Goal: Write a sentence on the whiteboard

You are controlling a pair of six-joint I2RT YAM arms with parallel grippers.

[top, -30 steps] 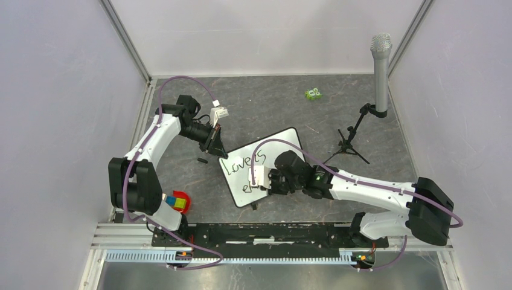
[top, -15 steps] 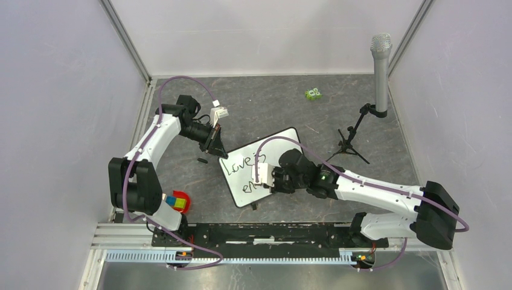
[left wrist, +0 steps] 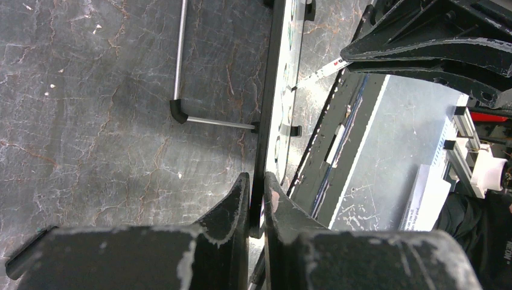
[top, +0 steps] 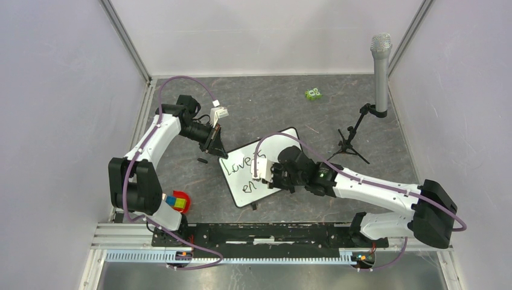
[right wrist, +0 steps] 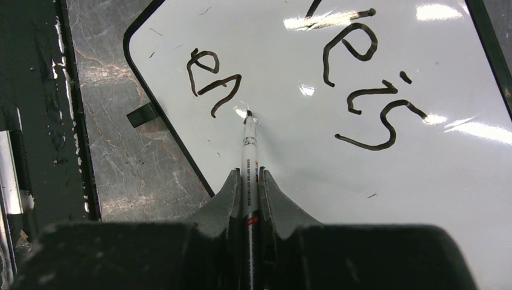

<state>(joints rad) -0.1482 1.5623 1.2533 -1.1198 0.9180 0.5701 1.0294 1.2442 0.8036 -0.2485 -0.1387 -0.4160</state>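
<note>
So far the sentence (top: 243, 165) reads only "Love is en"; right gripper (right wrist: 249, 176) clamps the marker (right wrist: 248, 142), left gripper (left wrist: 258, 184) pinches the whiteboard (left wrist: 266, 121) edge.

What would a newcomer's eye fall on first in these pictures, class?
Mid-table, the whiteboard carries an unfinished sentence: "Love is", then "en" beneath. The right gripper is shut on a marker whose tip sits at the board beside the "n". The left gripper pinches the whiteboard's edge.

— What surface is this?
— A dark grey marbled table (top: 272, 103).
— What rests on it?
— The whiteboard (top: 285, 144) beneath the right gripper (top: 264, 180). A small black piece (top: 202, 161) is just beside the left gripper (top: 218, 151). A green object (top: 313, 93) and a microphone stand (top: 351, 144) are beyond the right gripper.
</note>
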